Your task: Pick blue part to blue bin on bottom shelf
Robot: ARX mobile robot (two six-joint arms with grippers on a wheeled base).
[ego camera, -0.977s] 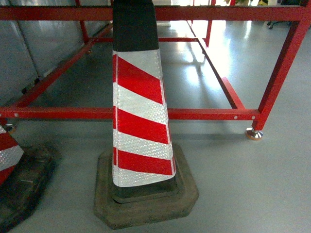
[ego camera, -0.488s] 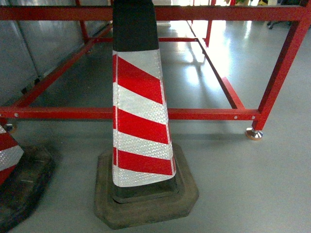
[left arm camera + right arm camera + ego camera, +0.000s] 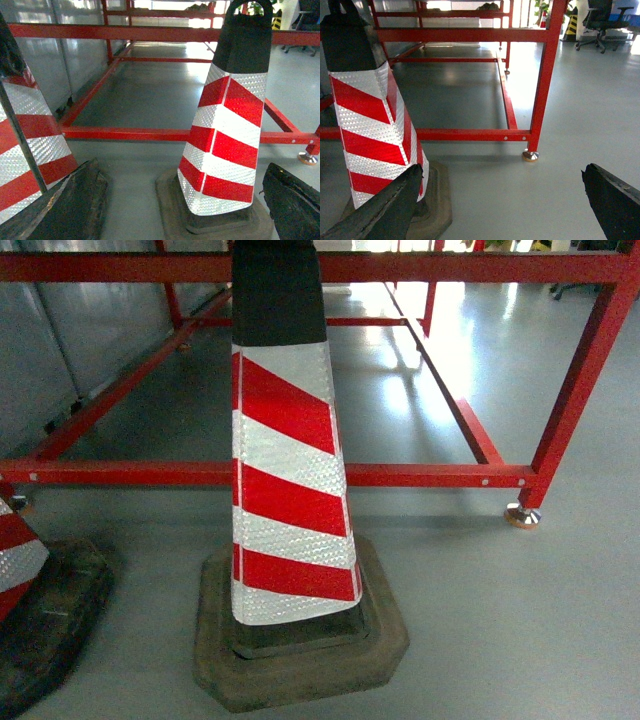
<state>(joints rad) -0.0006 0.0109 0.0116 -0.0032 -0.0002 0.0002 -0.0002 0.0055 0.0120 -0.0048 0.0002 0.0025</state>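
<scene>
The blue part, the blue bin and the bottom shelf are all out of view. In the left wrist view my left gripper [image 3: 182, 165] is open; its dark fingers [image 3: 75, 205] stand wide apart at the lower corners with nothing held between them. My right gripper [image 3: 501, 169] is open too, its black fingers [image 3: 615, 200] framing bare grey floor. Neither gripper shows in the head view.
A red-and-white striped cone [image 3: 285, 460] on a dark rubber base stands close in front. A second cone [image 3: 20, 560] is at the left edge. Behind them runs a low red steel frame [image 3: 420, 475] with a metal foot [image 3: 522, 515]. An office chair [image 3: 600, 22] stands far right.
</scene>
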